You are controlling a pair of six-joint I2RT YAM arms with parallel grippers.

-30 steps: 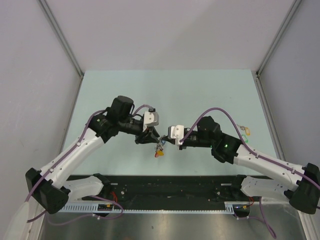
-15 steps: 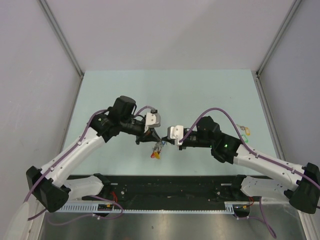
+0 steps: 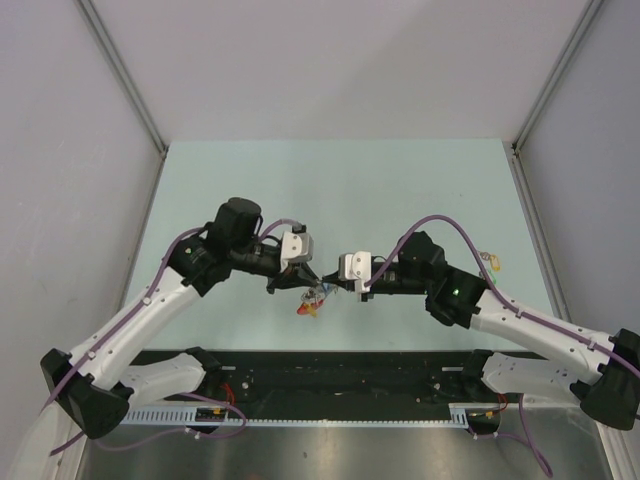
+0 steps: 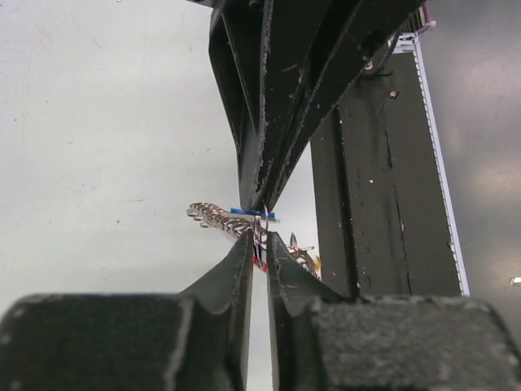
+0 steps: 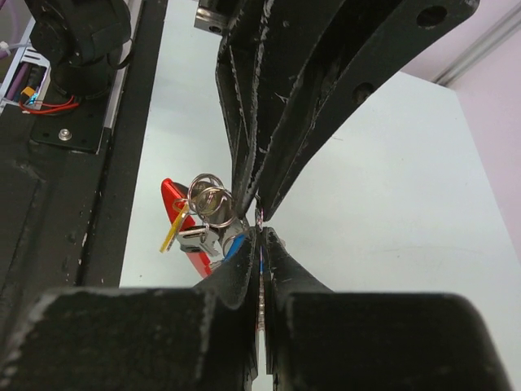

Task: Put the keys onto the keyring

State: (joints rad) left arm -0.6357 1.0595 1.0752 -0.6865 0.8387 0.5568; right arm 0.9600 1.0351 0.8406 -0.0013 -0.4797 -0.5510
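Bright, even light (blurry near foreground)

No way through at centre: left gripper [image 3: 316, 278] and right gripper [image 3: 335, 284] pinched tight, tip to tip, with keyring [image 3: 311, 301] and keys [image 5: 195, 238] bunched just beneath. Fenced from 7 to 9 o'clock by the left arm [image 3: 150, 305], from 3 to 5 by the right arm [image 3: 520, 320]. Barred at 6 o'clock by the black rail [image 3: 340, 365]. Open worktop [image 3: 330, 180] from 10 through 12 to 2 o'clock. Only a few small things near the 3 o'clock edge.
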